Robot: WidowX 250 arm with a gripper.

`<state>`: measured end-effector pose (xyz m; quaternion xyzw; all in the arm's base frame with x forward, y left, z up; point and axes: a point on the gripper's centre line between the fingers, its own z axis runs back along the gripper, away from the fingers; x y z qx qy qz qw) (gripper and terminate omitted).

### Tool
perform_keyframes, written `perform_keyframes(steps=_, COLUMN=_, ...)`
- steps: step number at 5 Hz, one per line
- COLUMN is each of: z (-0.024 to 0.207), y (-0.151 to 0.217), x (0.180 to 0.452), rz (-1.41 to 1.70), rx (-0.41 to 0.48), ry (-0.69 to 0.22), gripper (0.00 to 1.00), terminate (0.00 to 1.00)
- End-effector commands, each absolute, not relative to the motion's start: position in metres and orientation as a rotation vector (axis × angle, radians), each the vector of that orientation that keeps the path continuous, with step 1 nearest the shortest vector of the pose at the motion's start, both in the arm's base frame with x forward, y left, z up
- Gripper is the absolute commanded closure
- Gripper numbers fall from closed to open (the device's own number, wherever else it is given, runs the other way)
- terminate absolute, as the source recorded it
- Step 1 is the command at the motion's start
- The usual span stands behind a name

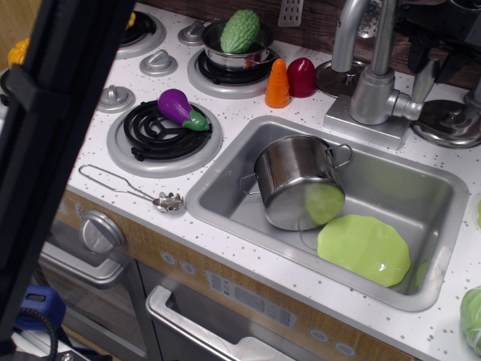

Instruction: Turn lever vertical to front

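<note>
At the far right edge of the white speckled counter [248,120], behind the sink [451,197], the lever [421,86] juts from the right side of the faucet body [372,94] and stands nearly upright, its flat paddle tilted a little to the right. The black gripper [432,53] sits at the top right corner of the view, its fingers [415,51] on either side of the paddle's upper end; whether they press on the paddle or only stand beside it cannot be told, since the tips merge with the dark background. The curved spout [347,30] rises just left of the faucet body. Inside the sink a steel pot [293,180] lies tipped on its side with its base toward the near right, and a light green plate [364,248] lies flat in the near right part of the basin, touching or just beside the pot's base. Along the far edge an orange carrot [277,84] and a red piece [301,77] stand side by side, and a green bumpy gourd [240,30] rests in a small pan on the far burner. A purple eggplant [180,109] lies on the black burner left of the sink, and a wire whisk-like utensil [135,192] lies near the front edge
</note>
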<state>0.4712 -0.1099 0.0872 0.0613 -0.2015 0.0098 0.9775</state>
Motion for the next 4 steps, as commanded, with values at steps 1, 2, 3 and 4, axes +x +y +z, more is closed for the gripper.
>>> perform_keyframes(steps=1, z=0.112, y=-0.124, x=0.448, rz=0.131, rx=0.097, ry=-0.397, gripper=1.00, terminate=0.00)
perform_keyframes(steps=2, z=0.110, y=-0.125, x=0.447, rz=0.144, rx=0.092, ry=-0.376, gripper=1.00, terminate=0.00)
perform_keyframes(steps=3, z=0.101, y=-0.120, x=0.449, rz=0.158, rx=0.048, ry=-0.314, gripper=1.00, terminate=0.00)
perform_keyframes(steps=4, z=0.093, y=-0.125, x=0.439, rz=0.172, rx=0.017, ry=-0.258, gripper=1.00, terminate=0.00)
